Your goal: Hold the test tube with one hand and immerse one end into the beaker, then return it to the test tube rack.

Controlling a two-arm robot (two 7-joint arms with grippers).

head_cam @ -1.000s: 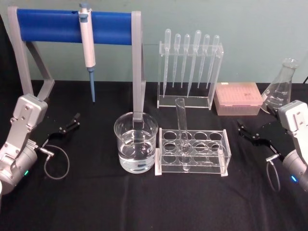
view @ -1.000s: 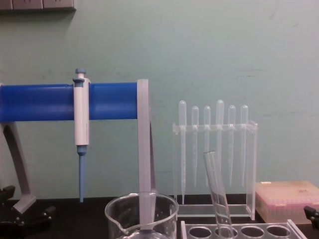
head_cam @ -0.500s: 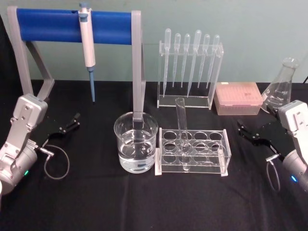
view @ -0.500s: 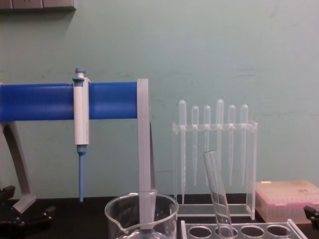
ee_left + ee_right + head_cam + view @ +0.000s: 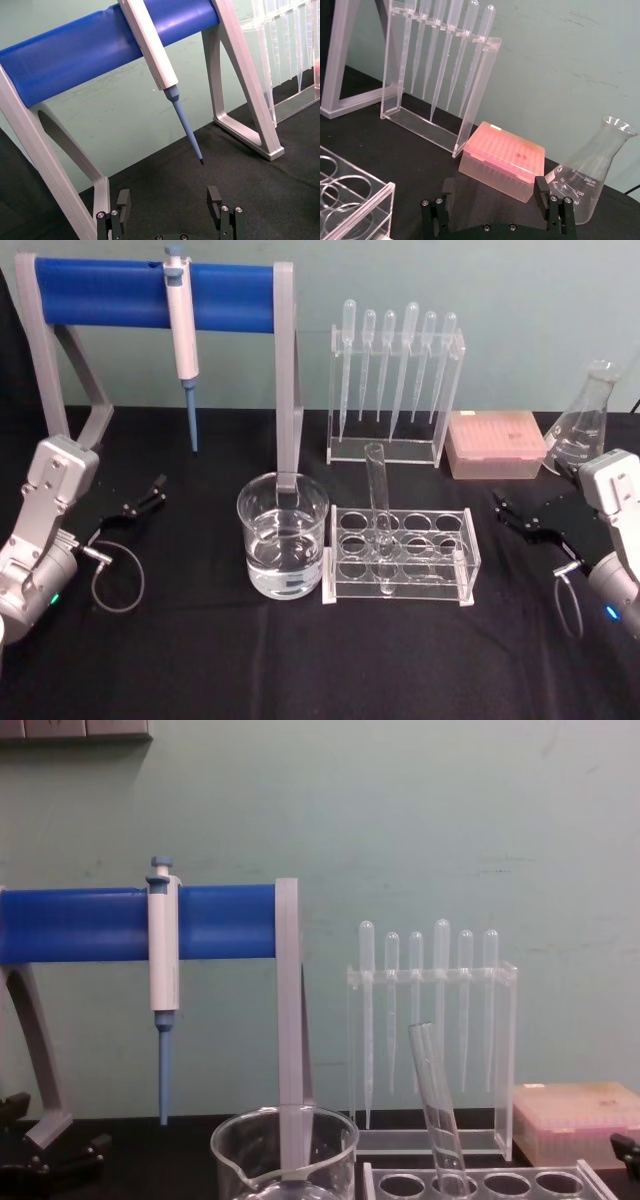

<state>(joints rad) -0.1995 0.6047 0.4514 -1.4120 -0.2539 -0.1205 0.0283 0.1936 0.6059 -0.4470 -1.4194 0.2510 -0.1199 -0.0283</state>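
The test tube [image 5: 378, 502] leans in the second hole from the left of a clear rack [image 5: 455, 558] at the table's middle; the chest view has the test tube [image 5: 437, 1112] tilted, rim up. Just left of the rack stands the beaker [image 5: 283, 546], about half full of clear liquid, its spouted rim low in the chest view [image 5: 285, 1132]. My left gripper [image 5: 143, 497] rests open near the table's left side, well away from the beaker. My right gripper [image 5: 508, 512] rests open to the right of the rack. Both wrist views show open, empty grippers, left [image 5: 169, 205] and right [image 5: 492, 197].
A blue-barred stand [image 5: 110, 292] holds a micropipette [image 5: 181, 335] at the back left. Behind the tube rack is a pipette rack [image 5: 392, 380] with several plastic pipettes. A pink tip box [image 5: 495, 445] and an Erlenmeyer flask [image 5: 582, 425] sit at the back right.
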